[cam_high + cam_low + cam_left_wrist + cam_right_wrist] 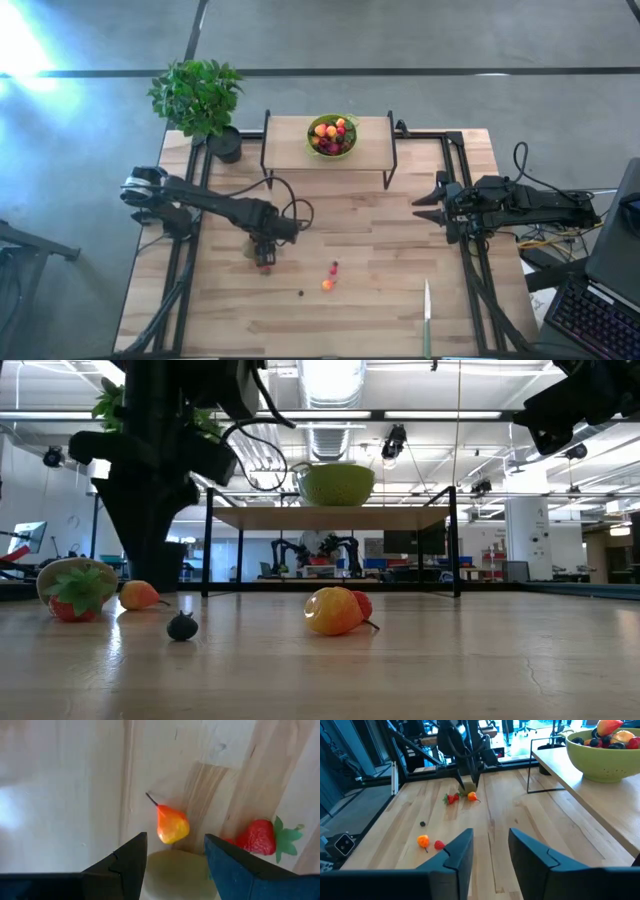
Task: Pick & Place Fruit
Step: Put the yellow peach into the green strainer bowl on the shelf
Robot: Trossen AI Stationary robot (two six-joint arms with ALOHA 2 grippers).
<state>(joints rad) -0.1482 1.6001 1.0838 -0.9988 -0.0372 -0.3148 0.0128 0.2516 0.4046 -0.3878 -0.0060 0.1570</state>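
While the left arm is down over the near-left cluster, this is how it lies
left gripper (175,855): fingers apart, straddling the kiwi (175,870), not clamped that I can tell
kiwi: directly under the tool, on the table (380,230)
neighbours: small orange pear (171,824) just beyond it, strawberry (260,837) beside
nearer arm: left, by far
right gripper (490,852): fingers apart, empty, waiting at the right table edge
bowl (332,135): on the shelf at the back, already holding fruit
loose: orange fruit (327,285) mid-table
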